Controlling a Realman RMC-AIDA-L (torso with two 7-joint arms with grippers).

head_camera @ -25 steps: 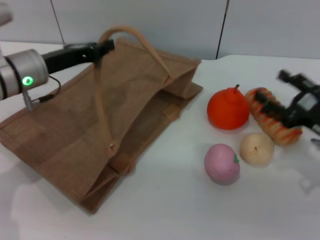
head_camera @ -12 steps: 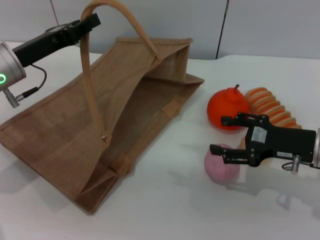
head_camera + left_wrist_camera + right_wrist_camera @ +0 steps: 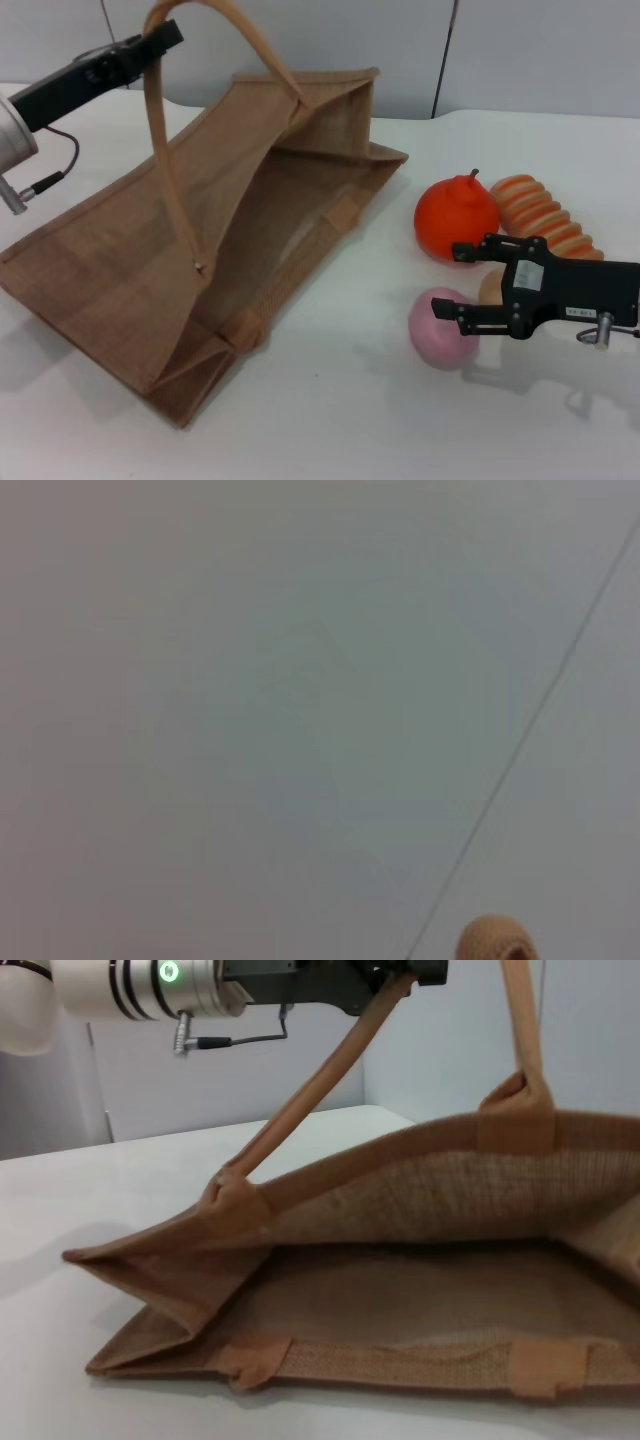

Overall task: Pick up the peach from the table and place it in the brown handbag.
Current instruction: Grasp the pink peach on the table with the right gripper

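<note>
Beside the peach [image 3: 440, 330], right pincer [image 3: 462, 288] apart, hiding beige fruit [image 3: 490, 288]; left pincer [image 3: 165, 38] clamping handbag handle [image 3: 160, 130].

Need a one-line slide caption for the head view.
Left gripper lifts the brown handbag open by a handle; open right gripper reaches the peach.

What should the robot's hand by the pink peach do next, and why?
Probably slide forward and close. The right gripper is open, with one finger over the peach but not gripping it, while the left gripper holds the brown handbag open by its handle.
</note>
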